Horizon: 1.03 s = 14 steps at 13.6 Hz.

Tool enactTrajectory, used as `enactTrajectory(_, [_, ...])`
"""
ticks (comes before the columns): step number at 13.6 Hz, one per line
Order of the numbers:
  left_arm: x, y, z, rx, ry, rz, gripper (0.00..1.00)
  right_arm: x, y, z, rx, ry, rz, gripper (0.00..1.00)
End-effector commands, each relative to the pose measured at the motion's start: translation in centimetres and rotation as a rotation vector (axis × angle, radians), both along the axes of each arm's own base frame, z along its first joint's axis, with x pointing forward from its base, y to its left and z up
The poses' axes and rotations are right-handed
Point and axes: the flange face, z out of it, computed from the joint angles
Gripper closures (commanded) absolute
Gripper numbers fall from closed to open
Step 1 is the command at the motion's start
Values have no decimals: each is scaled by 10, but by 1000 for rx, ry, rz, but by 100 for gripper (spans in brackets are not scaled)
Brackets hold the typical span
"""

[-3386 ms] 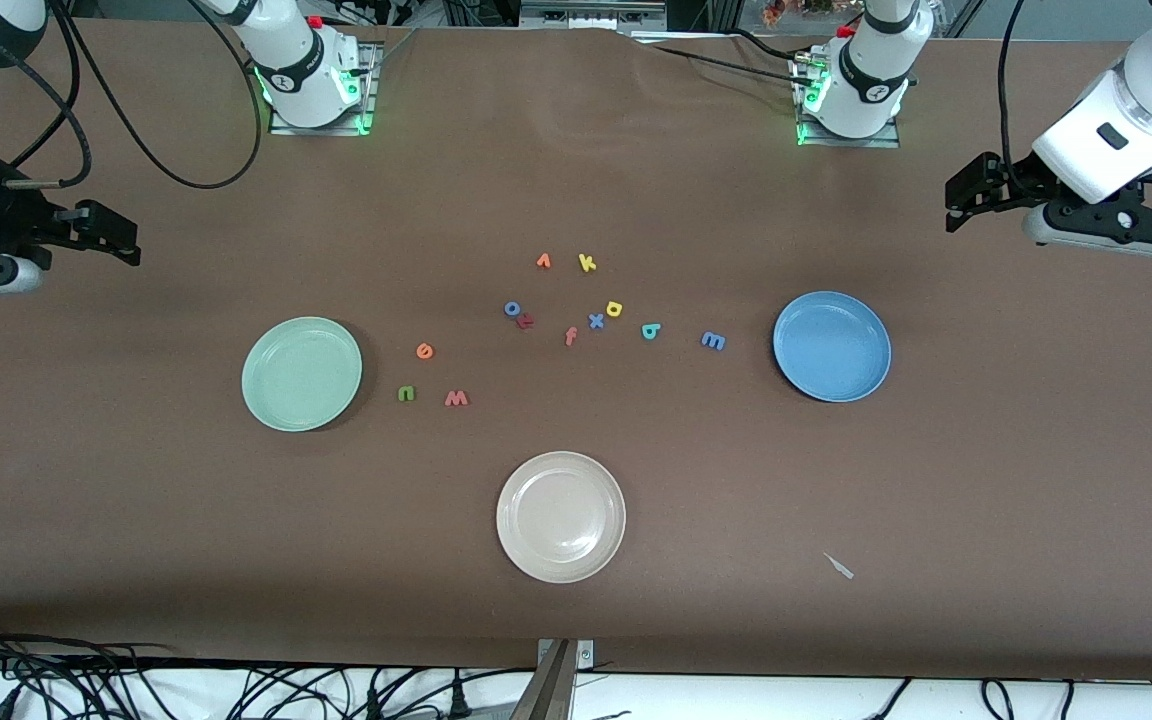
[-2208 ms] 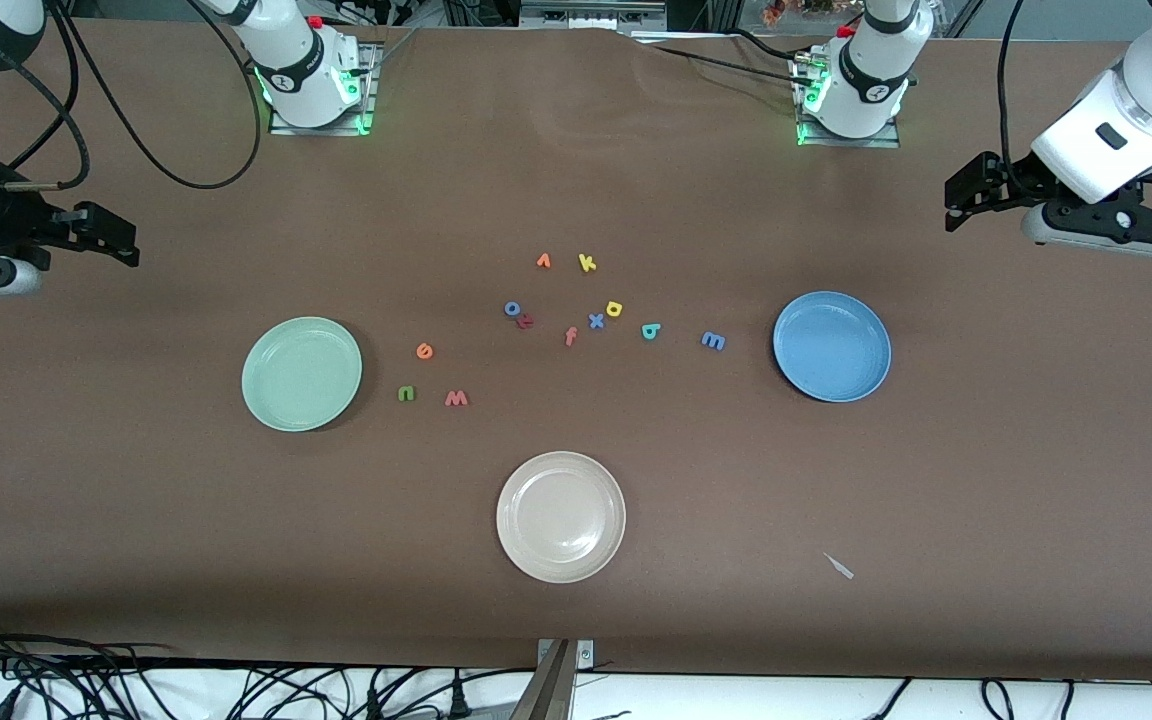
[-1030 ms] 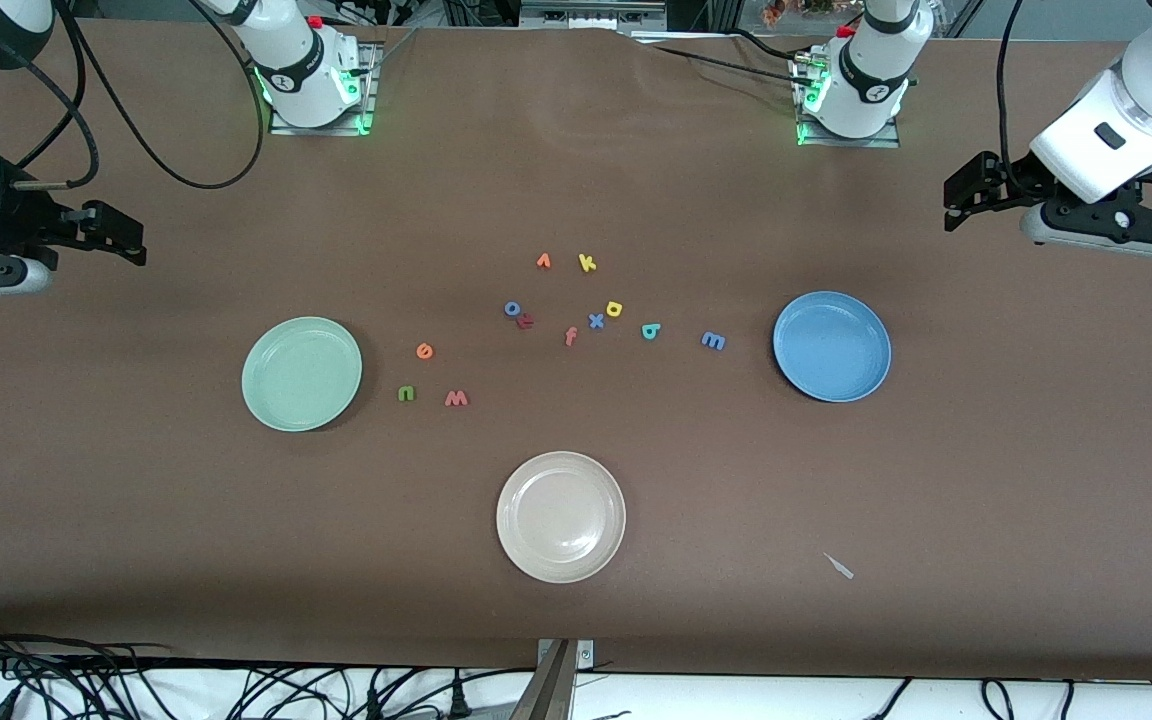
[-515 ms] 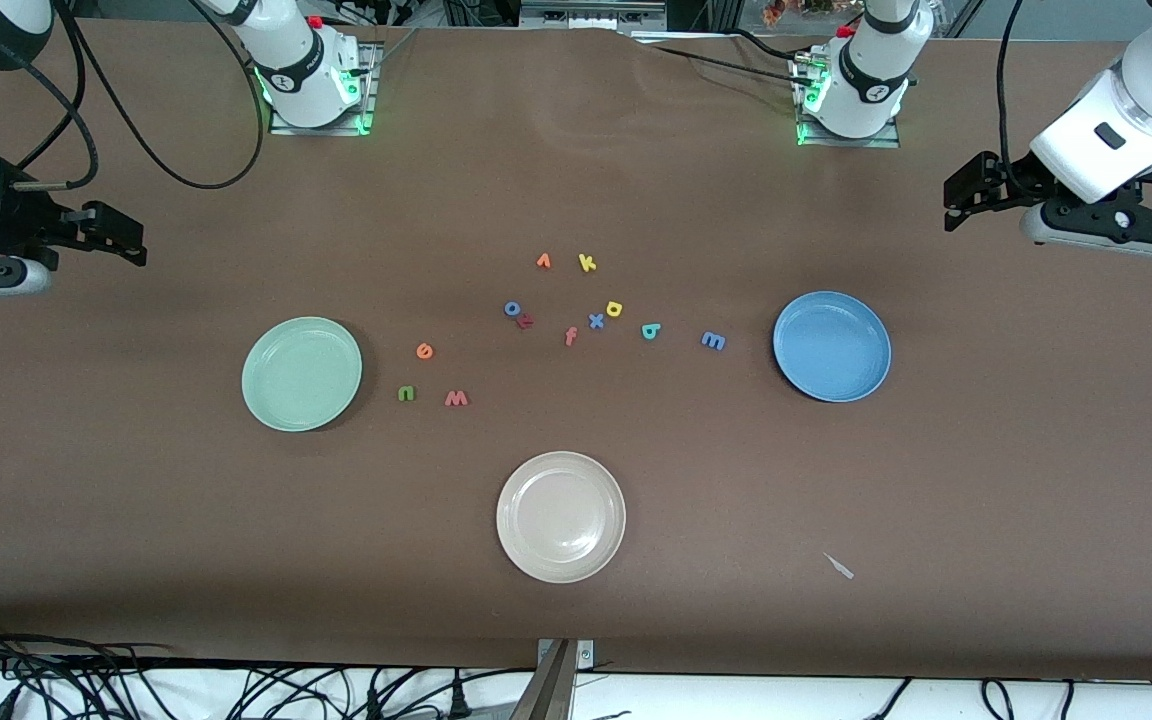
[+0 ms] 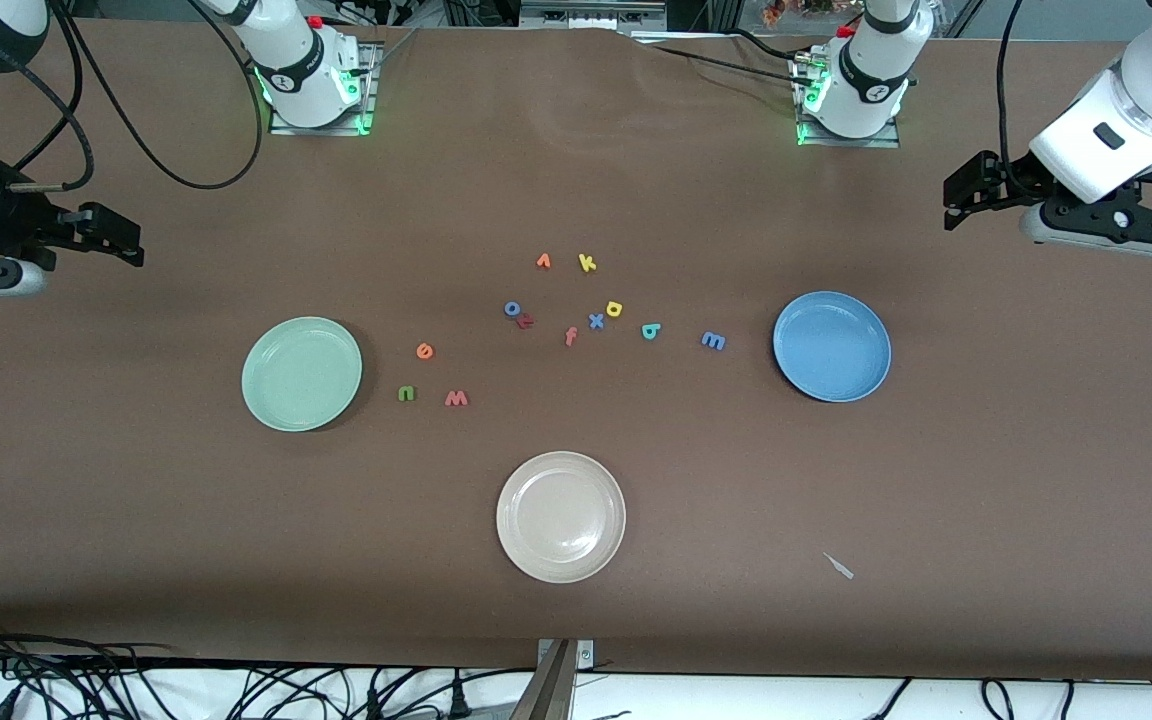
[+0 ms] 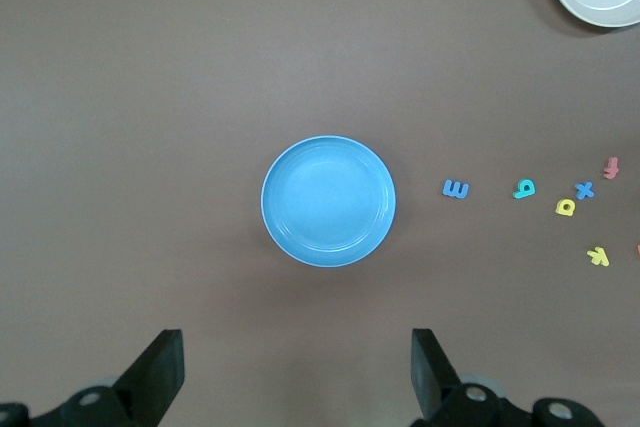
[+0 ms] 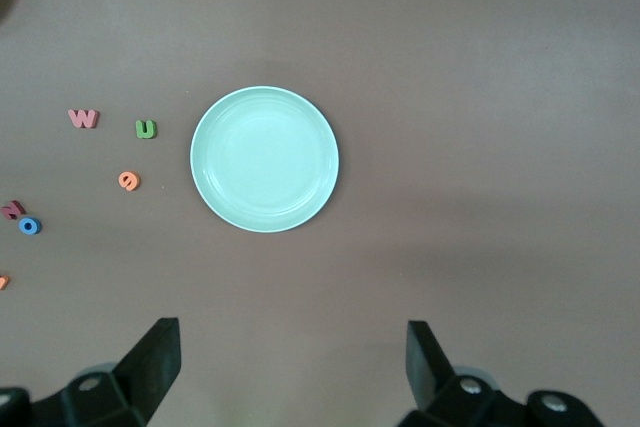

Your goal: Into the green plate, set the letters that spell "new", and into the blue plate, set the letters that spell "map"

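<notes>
The green plate (image 5: 302, 373) (image 7: 264, 158) lies toward the right arm's end, with the green n (image 5: 406, 394) (image 7: 146, 128), orange e (image 5: 424, 351) (image 7: 128, 180) and salmon w (image 5: 456, 398) (image 7: 83, 118) beside it on the table. The blue plate (image 5: 832, 346) (image 6: 328, 201) lies toward the left arm's end, with the blue m (image 5: 713, 341) (image 6: 455, 189), teal a (image 5: 650, 331) (image 6: 523, 188) and yellow p (image 5: 614, 309) (image 6: 565, 208) beside it. Both plates are empty. High over the table's ends, my left gripper (image 5: 958, 196) (image 6: 297, 347) and right gripper (image 5: 126, 238) (image 7: 290, 342) hang open, holding nothing.
A beige-white plate (image 5: 561, 516) sits nearest the front camera. More letters lie mid-table: a yellow k (image 5: 587, 263), orange wedge (image 5: 543, 261), blue o (image 5: 513, 308), blue x (image 5: 596, 321) and salmon f (image 5: 570, 336). A small pale scrap (image 5: 839, 566) lies near the front edge.
The right gripper has stayed in place at its end of the table. The letters, the plates and the left arm are where they were.
</notes>
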Motion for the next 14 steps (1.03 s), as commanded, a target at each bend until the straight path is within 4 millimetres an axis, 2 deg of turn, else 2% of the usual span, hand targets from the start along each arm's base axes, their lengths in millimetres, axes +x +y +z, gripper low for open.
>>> enactTrajectory(1, [2,-1,7,-12,5,-9,0,0,2,4,36,5,-11,0])
enactTrajectory(14, [2,-1,6,-12,6,-9,0,-1,5,5,60,6,-11,0])
